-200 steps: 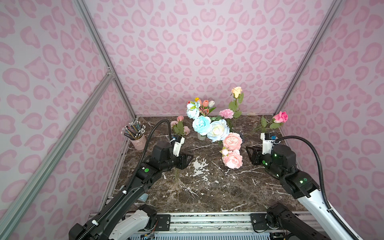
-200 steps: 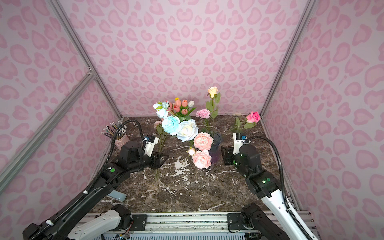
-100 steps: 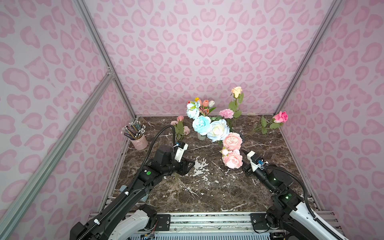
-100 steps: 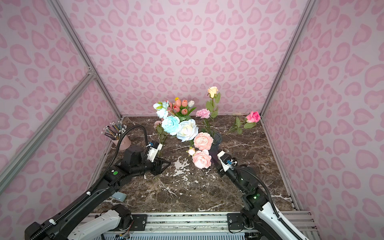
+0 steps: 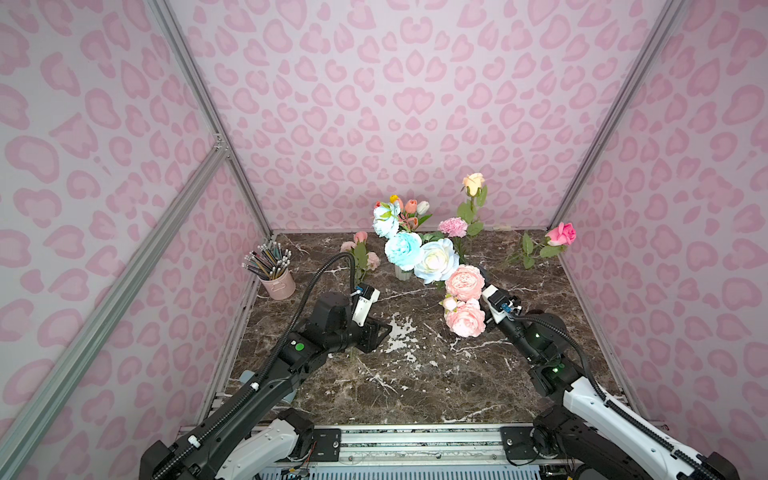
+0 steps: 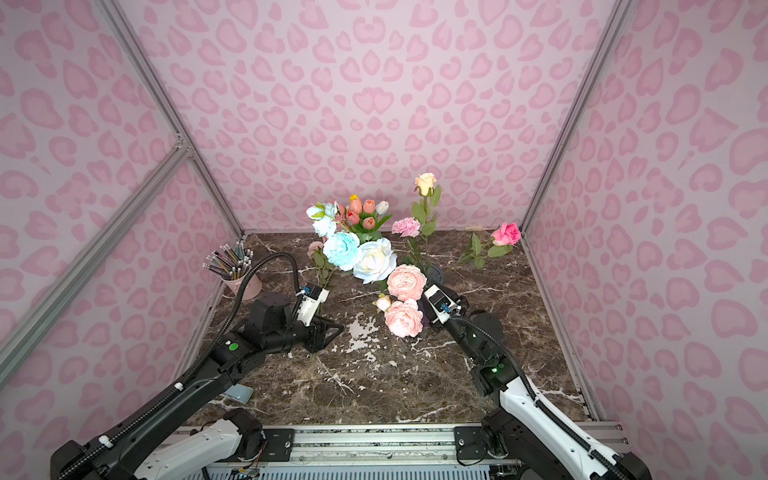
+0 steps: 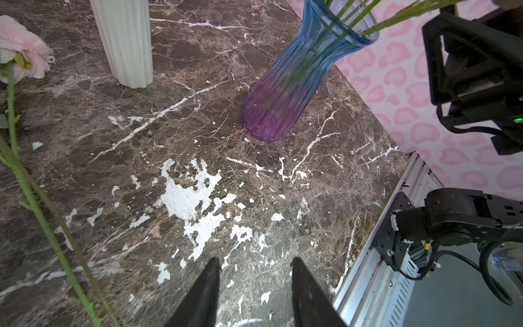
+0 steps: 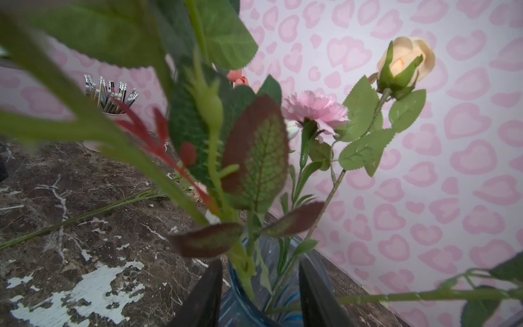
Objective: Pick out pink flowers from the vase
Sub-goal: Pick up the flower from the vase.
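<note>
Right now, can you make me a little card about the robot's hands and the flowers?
left gripper: open, empty, above the table
right gripper: open, at the mouth of the blue vase
pink peonies: beside the right gripper
pink carnation: standing in the blue vase
magenta rose: out, on the table's far right

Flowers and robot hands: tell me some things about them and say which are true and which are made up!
1. The left gripper holds a flower. False: it is open and empty over the table.
2. The magenta rose lies outside the vases. True.
3. The pencil cup is blue. False: it is pink.
4. The pink carnation stands in the blue vase. True.
5. The right gripper is open at that vase. True.
</note>
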You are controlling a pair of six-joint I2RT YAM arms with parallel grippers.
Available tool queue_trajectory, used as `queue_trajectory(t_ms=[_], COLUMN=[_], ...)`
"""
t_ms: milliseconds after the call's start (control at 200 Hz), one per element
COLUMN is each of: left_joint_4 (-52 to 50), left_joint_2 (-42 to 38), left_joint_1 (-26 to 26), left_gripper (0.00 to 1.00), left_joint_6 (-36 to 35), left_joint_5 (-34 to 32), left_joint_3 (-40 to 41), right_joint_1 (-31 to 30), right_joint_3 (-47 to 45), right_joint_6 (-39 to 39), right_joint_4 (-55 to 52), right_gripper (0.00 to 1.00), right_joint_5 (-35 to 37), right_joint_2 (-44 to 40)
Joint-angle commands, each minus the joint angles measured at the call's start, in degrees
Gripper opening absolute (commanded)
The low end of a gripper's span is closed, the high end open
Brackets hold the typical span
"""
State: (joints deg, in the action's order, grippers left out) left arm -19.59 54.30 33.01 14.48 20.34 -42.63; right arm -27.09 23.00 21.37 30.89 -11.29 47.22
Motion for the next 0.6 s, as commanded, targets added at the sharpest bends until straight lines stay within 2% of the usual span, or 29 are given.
queue_trajectory(t_ms=[0,260,380,595], left_joint_4=[2.4,2.3,2.3,2.5], left_joint_2=[0.1,0.3,0.3,0.5], left_joint_1=[0.2,0.1,0.1,0.1], left_gripper=[0.43,0.43,0.42,0.42], left_joint_6=[-0.9,-1.2,-1.2,-1.4], left_joint_5=[-0.3,-0.7,-0.8,-0.8], left_joint_3=[0.0,-0.1,-0.1,-0.1], right_joint_1=[0.9,0.9,0.9,0.9], right_joint_3=[0.2,0.6,1.0,0.5], right_joint_6=[-1.2,-3.4,-4.0,-5.0], right_joint_4=[4.1,8.3,9.1,10.0], right_gripper=[0.44,0.36,0.24,0.08], right_joint_5=[-3.6,-4.6,-5.4,-6.6], right_joint_2=[1.7,6.4,7.1,7.4])
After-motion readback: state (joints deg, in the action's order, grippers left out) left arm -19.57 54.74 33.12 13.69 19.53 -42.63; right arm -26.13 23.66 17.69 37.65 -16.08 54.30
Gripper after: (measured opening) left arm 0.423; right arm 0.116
